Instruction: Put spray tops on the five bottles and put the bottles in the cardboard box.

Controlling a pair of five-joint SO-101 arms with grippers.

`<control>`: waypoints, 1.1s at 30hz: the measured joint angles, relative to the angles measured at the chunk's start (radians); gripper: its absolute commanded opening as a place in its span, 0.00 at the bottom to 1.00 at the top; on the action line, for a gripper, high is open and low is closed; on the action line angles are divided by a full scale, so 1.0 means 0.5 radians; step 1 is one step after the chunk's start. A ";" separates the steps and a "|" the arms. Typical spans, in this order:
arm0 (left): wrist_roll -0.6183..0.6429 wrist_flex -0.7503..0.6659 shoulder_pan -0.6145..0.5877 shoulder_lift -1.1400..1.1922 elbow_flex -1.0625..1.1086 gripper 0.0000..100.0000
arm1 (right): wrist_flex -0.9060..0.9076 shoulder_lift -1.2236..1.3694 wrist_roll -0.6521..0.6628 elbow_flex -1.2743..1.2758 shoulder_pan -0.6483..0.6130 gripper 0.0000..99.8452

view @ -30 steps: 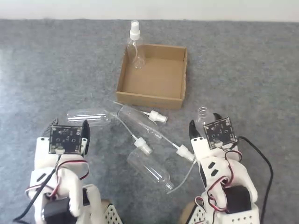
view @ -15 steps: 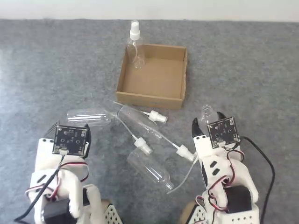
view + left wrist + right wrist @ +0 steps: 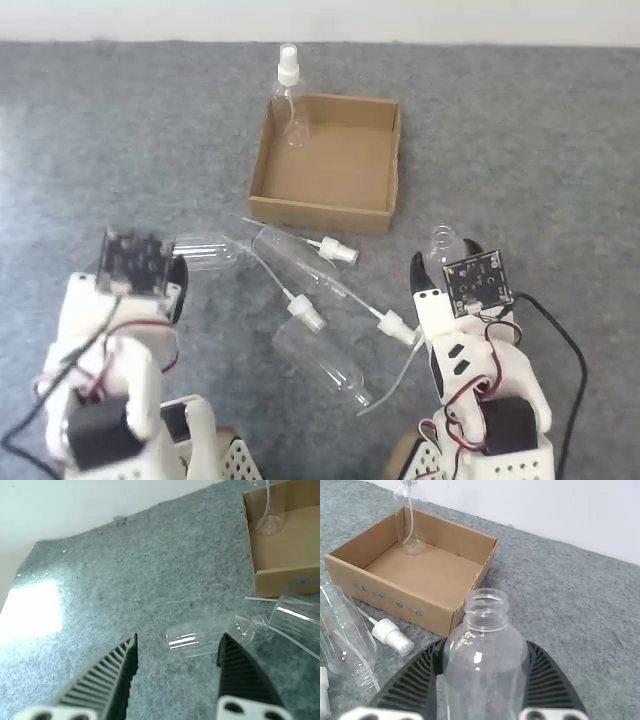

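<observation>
An open bottle [image 3: 485, 650] with no top stands upright in the right pincer [image 3: 485, 680], which grips it on both sides, near the cardboard box [image 3: 395, 597]. A lying bottle [image 3: 200, 637] rests on the grey worktop [image 3: 125, 580], just ahead of the left pincer [image 3: 178, 639], which is spread wide.

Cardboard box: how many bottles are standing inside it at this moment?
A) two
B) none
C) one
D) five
C: a single capped bottle stands upright in one corner of the cardboard box. The right gripper holds an uncapped bottle outside it, and the other bottles lie on the carpet.
</observation>
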 measured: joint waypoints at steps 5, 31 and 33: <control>0.000 0.000 0.101 0.362 -0.114 0.24 | 0.000 0.000 0.000 0.000 0.043 0.09; 0.000 -0.095 1.430 1.172 -0.064 0.24 | -0.267 0.000 -0.433 0.000 0.865 0.09; 0.000 -0.187 1.516 1.280 -0.064 0.24 | -0.267 0.000 -0.439 0.000 0.890 0.09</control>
